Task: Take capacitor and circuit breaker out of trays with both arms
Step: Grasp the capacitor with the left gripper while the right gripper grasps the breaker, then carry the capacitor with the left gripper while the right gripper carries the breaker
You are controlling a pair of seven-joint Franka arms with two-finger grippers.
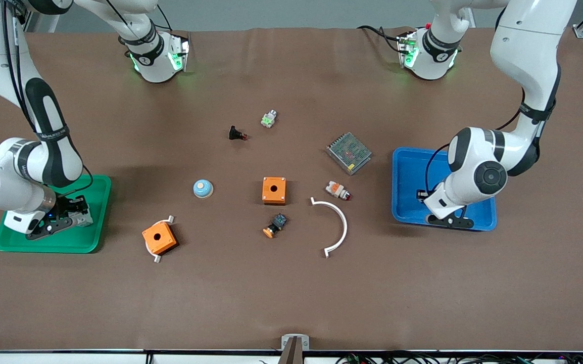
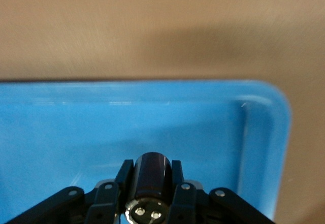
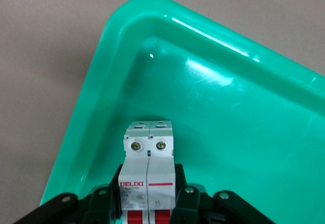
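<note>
Left wrist view shows the left pincer (image 2: 151,193) clenched on the capacitor (image 2: 151,181), a small black cylinder with its silvery end toward the camera; one finger presses each side of the body with no gap showing. It sits low inside the blue tray (image 2: 264,132), near one rounded corner, though whether it touches the tray floor cannot be told. In the front view the left pincer (image 1: 445,218) is down in the blue tray (image 1: 405,182) at the left arm's end of the desk (image 1: 291,293).

The right wrist picture shows the right pincer (image 3: 147,193) grasping the breaker (image 3: 148,168), a white block with two screws on its face and red levers close to the fingers (image 3: 185,196). The fingers are spread just to the width of the block and press its two sides. The breaker is held low in the green tray (image 3: 101,82), near a corner. From the front, the right pincer (image 1: 64,215) and the breaker (image 1: 80,216) are in the green tray (image 1: 94,222) at the right arm's end.

Between the trays lie two orange boxes (image 1: 274,190) (image 1: 159,237), a blue dome (image 1: 203,188), a white arc (image 1: 339,222) and a metal-meshed unit (image 1: 349,152).
</note>
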